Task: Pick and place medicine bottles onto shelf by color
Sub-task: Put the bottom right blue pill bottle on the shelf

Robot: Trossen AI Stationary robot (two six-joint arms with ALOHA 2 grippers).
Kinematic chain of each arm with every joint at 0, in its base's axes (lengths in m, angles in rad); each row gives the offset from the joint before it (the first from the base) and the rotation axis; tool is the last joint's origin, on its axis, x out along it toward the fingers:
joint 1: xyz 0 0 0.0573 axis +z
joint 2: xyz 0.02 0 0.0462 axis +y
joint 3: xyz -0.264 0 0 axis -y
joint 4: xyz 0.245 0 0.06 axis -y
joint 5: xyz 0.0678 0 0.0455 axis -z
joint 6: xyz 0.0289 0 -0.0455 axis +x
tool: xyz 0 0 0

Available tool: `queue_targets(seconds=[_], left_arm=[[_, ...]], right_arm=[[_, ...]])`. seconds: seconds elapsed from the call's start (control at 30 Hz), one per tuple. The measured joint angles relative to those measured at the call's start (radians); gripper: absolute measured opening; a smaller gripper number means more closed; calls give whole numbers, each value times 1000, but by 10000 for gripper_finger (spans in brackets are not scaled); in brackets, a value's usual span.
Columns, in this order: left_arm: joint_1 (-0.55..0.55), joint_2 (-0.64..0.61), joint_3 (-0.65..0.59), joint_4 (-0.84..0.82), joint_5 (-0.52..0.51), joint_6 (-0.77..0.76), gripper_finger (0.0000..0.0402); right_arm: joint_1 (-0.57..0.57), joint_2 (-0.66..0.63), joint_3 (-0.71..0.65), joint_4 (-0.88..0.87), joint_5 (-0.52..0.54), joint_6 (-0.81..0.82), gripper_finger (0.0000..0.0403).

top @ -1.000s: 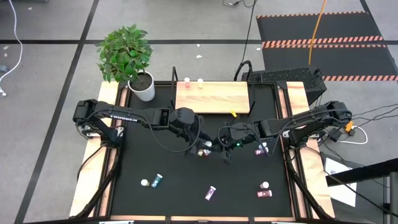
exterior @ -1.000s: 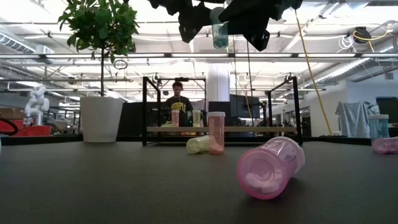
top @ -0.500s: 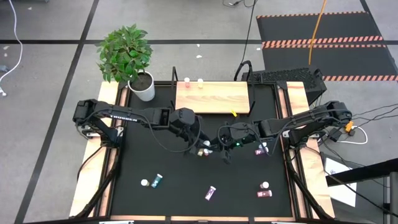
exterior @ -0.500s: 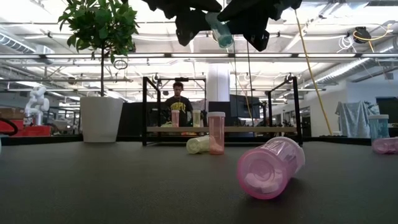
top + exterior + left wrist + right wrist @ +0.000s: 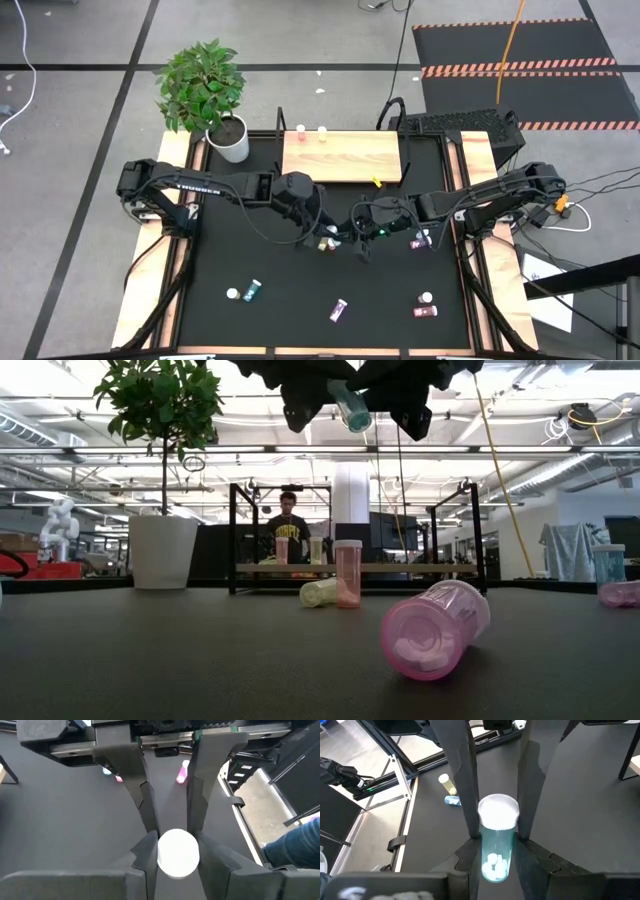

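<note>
High view: the left gripper [image 5: 322, 232] and right gripper [image 5: 352, 232] meet over the middle of the black table [image 5: 230, 262], just in front of the shelf [image 5: 342, 156], on whose back edge stand two small bottles [image 5: 311, 131]; a potted plant [image 5: 205, 88] occupies the table's back left corner, and loose bottles lie toward the front edge, a teal one [image 5: 255, 289], a purple one [image 5: 340, 309] and a pink one [image 5: 425, 311], with open mat between them. Low view: a teal bottle [image 5: 350, 405] hangs tilted high above the table between the two dark grippers; below it, a pink bottle [image 5: 347, 572] stands upright touching a pale yellow one [image 5: 318, 592] lying on its side, a larger-looking pink bottle [image 5: 434, 628] lies nearer, and a person [image 5: 288, 526] sits beyond the shelf in a workshop room. Left wrist view: the fingers [image 5: 144, 800] are closed narrowly on a white cap [image 5: 178, 853], with bottles on the dark mat ahead and the table's edge rail beside it. Right wrist view: the fingers [image 5: 460, 780] clamp the teal bottle [image 5: 496, 845] below its white cap, tablets visible inside; a yellow bottle [image 5: 447, 784] stands farther off near the table rail.
</note>
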Motion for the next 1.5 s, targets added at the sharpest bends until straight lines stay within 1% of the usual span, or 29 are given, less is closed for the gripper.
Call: queue_targets(seconds=[0.17,0.27,0.37,0.47,0.53,0.63,0.77,0.87,1.03,1.13,1.23,1.37,1.5], left_arm=[[17,-21,0,-11,-4,2,133],[39,-37,17,-60,-30,26,138],[65,-39,62,-121,-43,58,130],[89,-39,102,-176,-55,110,119],[109,-39,120,-178,-74,153,116],[161,-39,148,-181,-109,204,120],[249,-7,222,-219,-99,251,130],[301,45,282,-227,-105,310,131],[393,195,434,-219,-118,377,132],[452,301,510,-185,-136,422,133],[518,398,567,-122,-136,412,133],[583,505,614,-110,-136,397,133],[603,568,617,-117,-93,391,133]], right_arm=[[-2,-1,2,1,27,-45,108],[-2,-2,3,-51,99,-61,130],[-2,0,2,-104,183,-58,159],[-2,-1,2,-171,283,-1,190],[-2,-1,2,-218,323,60,205],[-2,-14,1,-288,321,109,217],[0,-39,0,-353,318,130,219],[0,-78,2,-361,322,127,218],[-8,-163,0,-367,356,116,218],[-9,-219,0,-367,405,101,218],[-9,-273,0,-378,466,93,218],[-12,-340,1,-383,533,95,217],[-21,-383,1,-390,542,107,216]])
